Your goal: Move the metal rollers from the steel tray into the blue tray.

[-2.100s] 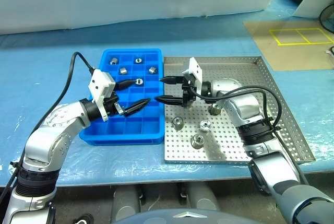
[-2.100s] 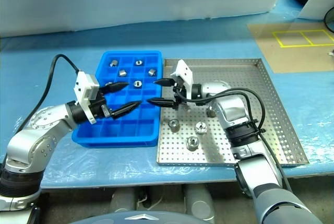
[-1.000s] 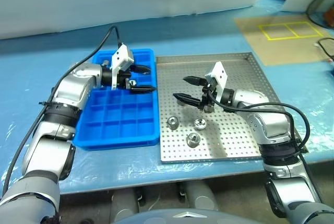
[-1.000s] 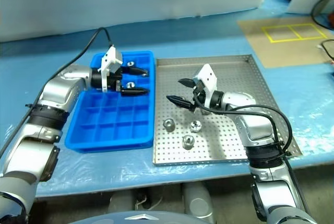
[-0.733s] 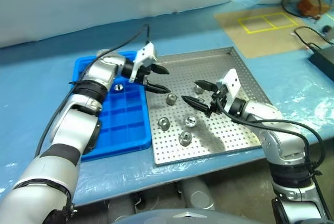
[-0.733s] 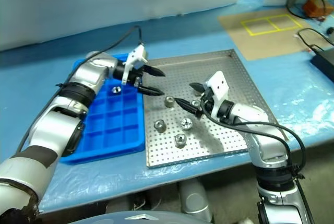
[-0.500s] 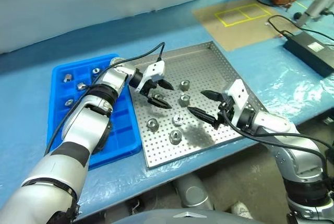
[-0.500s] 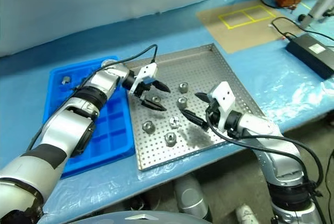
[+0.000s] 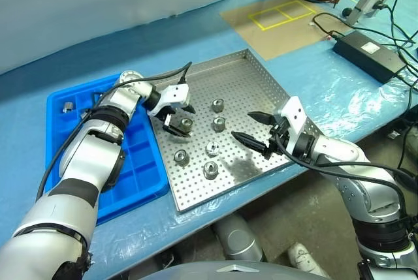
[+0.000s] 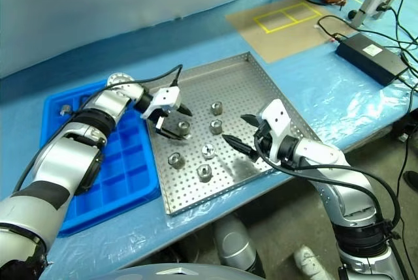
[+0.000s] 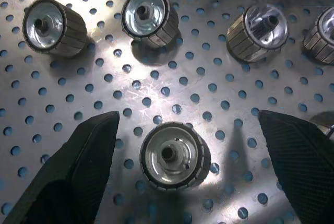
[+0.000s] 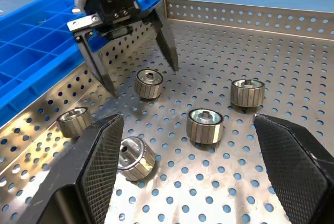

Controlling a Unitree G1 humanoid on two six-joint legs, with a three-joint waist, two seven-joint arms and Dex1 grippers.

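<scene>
The steel tray [image 9: 255,91] lies mid-table with several metal rollers on its perforated floor, among them one [image 9: 217,104], another [image 9: 219,123] and a third [image 9: 210,170]. My left gripper [image 9: 183,121] is open and points down over the tray's left part. Its fingers [image 11: 78,177] straddle one upright roller [image 11: 175,156] with a gap on each side. The blue tray [image 9: 140,162] sits to the left and holds a roller [image 9: 67,106] in a far compartment. My right gripper [image 9: 244,126] hovers open and empty above the tray's right half.
A black power brick [image 9: 369,48] with cables lies at the far right. A brown board with yellow tape [image 9: 281,15] is beyond the steel tray. The table's near edge runs just past the steel tray's near rim.
The view has swung to the right. My left gripper has left the blue tray, crossed to the steel tray and sunk around a roller. My right gripper has drawn back a good way.
</scene>
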